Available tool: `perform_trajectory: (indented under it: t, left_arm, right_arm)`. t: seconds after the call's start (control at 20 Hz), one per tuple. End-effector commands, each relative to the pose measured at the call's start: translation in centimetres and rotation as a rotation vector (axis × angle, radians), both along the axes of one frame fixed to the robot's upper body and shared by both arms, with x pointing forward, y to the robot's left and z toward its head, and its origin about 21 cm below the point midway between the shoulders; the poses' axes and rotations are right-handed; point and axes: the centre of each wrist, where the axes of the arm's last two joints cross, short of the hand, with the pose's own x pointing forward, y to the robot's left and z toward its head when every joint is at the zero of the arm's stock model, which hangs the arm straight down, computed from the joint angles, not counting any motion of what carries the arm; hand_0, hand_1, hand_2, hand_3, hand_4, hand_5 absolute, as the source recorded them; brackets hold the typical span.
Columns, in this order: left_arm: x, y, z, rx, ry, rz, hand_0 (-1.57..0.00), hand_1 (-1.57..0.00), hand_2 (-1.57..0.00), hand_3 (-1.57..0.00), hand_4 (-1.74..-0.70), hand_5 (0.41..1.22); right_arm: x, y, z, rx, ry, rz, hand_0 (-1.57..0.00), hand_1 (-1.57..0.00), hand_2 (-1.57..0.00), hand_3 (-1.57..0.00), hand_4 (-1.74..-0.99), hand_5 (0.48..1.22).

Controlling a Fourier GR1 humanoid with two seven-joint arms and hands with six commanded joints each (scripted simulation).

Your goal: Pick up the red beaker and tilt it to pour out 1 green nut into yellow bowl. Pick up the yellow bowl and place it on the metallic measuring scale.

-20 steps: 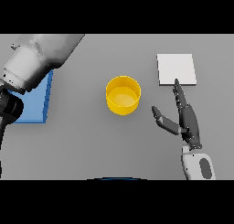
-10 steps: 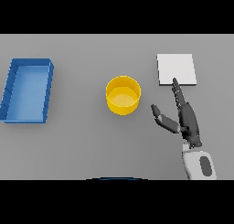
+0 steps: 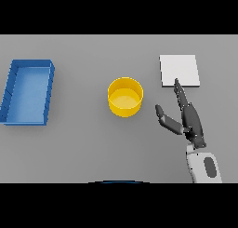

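My right hand is over the table at about four o'clock from the yellow bowl, near it but not touching. Its fingers are straight and held close together, pointing toward twelve o'clock, with the thumb spread out toward the bowl; they hold nothing. My left hand is not in view. The bowl stands upright near the middle of the table; whether a nut lies inside I cannot tell. No red beaker is visible. The metallic measuring scale is a pale square plate at roughly two o'clock from the bowl, just beyond my fingertips and apart from the bowl. A blue tray lies well apart at nine o'clock. I judge the step in hand to be taking hold of the bowl. To do it well, I should bring the open palm to the bowl's three o'clock wall, close thumb and fingers round the wall evenly, lift level, and set it squarely on the plate. A grip on the rim alone risks tipping it.
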Motion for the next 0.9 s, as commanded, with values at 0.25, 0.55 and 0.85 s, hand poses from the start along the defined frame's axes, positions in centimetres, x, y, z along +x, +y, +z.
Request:
perform_trajectory:
  t: [0.25,0.55,0.85]
  left_arm:
    - [-3.8,0.7,-7.6,-0.121,0.011,0.058,-1.57,-1.57,-1.57,-1.57,-1.74,1.186]
    - [-6.9,-0.4,-8.9,-0.172,0.049,0.107,-1.57,-1.57,-1.57,-1.57,-1.66,0.868]
    - [-8.9,-0.4,-7.3,-0.237,0.142,-0.082,-0.60,-0.55,-0.52,-0.54,-0.98,0.664]
  right_arm:
    - [-0.5,-0.4,-0.1,-0.025,-0.023,-0.003,0.00,0.00,0.00,0.00,-1.175,0.676]
    - [-0.5,0.1,-0.5,-0.008,-0.001,-0.002,0.00,0.00,0.00,0.00,-1.155,0.669]
    - [-0.8,-0.3,-0.6,-0.005,-0.012,0.004,0.00,0.00,0.00,0.00,-1.153,0.670]
